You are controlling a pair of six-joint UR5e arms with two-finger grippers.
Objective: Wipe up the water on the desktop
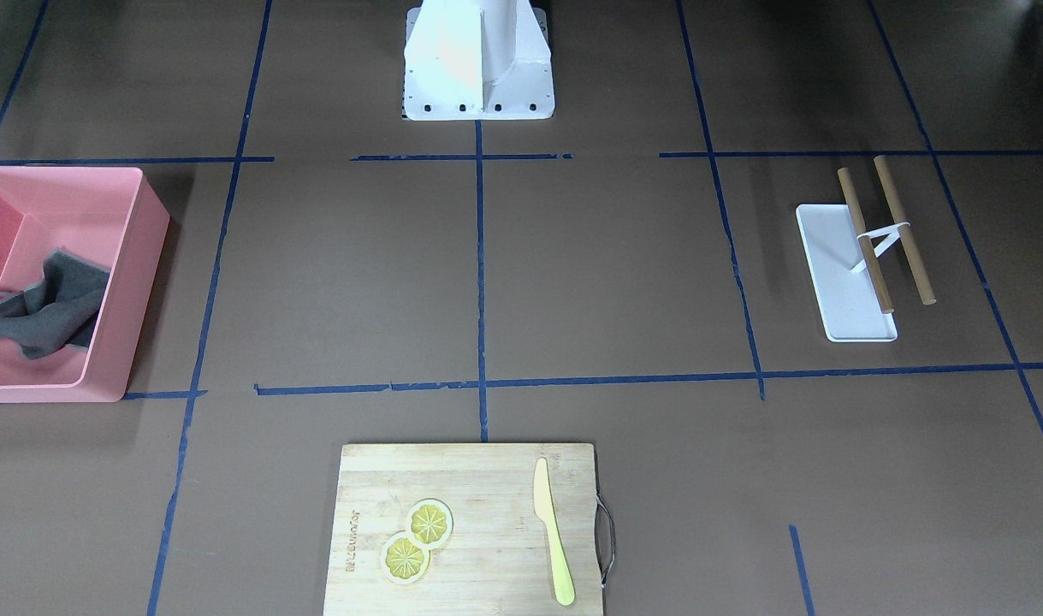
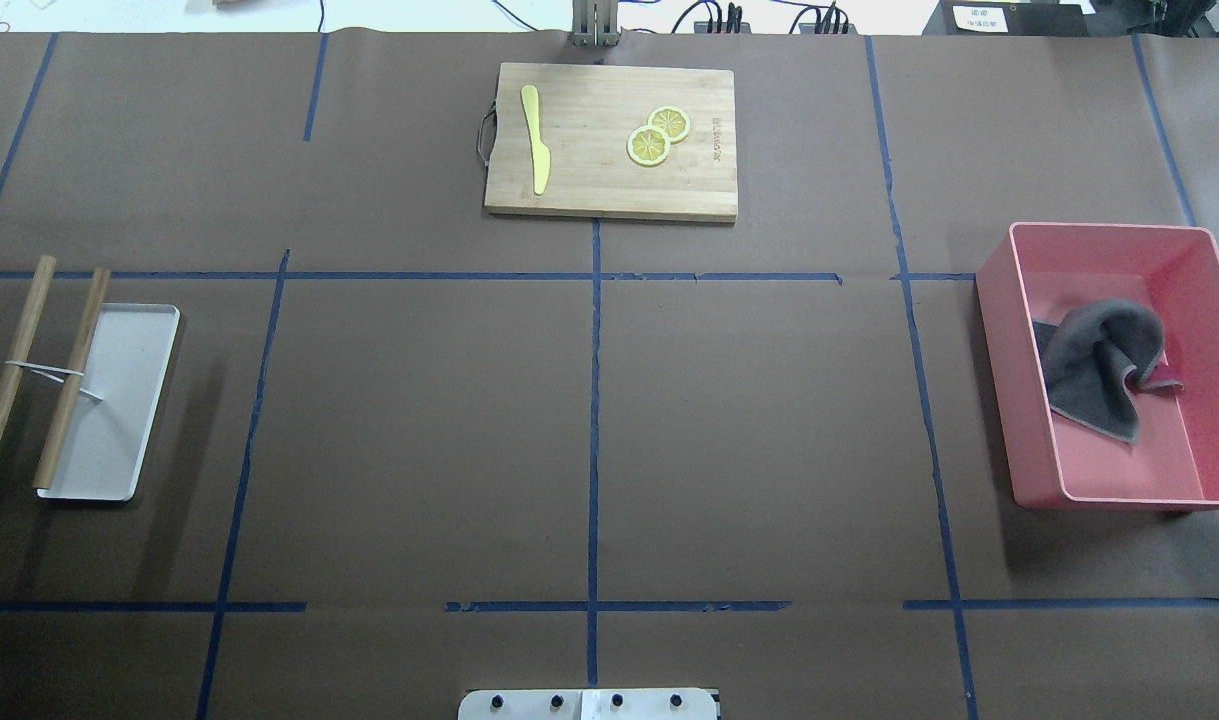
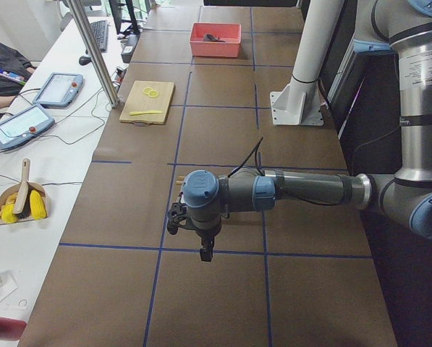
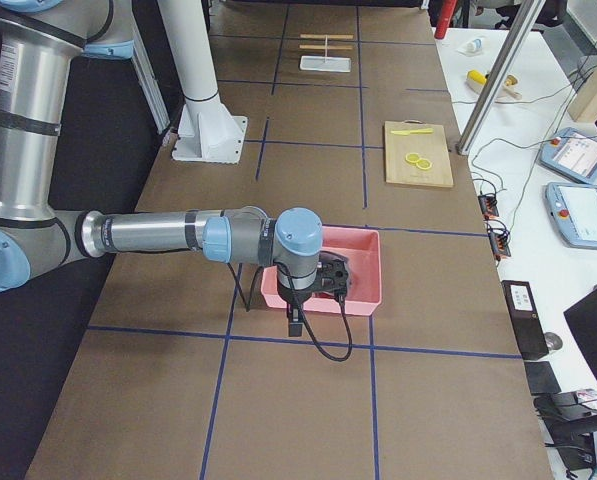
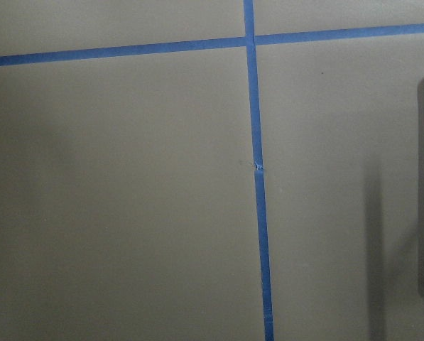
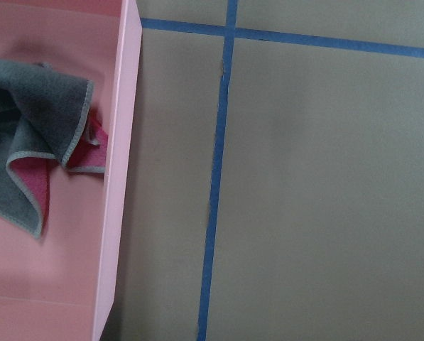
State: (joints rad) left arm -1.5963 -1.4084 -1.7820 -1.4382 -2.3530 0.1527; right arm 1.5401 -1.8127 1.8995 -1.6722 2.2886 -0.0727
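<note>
The desktop (image 2: 419, 430) is a matte brown surface crossed by dark-blue tape lines, and I see no water on it in any view. A grey cloth with a red underside (image 2: 1104, 365) lies crumpled in a pink bin (image 2: 999, 300) at the right; the right wrist view shows the cloth (image 6: 27, 149) and the bin's wall (image 6: 123, 177). My left gripper (image 3: 205, 251) hangs over the desktop near the white tray, and I cannot tell its state. My right gripper (image 4: 295, 322) hangs beside the pink bin (image 4: 363, 240), and I cannot tell its state.
A small white tray (image 2: 109, 420) with two wooden sticks (image 2: 69, 375) held up above it on a white stand lies at the left. A wooden cutting board (image 2: 609, 190) with a yellow knife (image 2: 536, 140) and lemon slices (image 2: 649, 145) lies at the far middle. The robot base (image 1: 478, 60) stands at the near edge.
</note>
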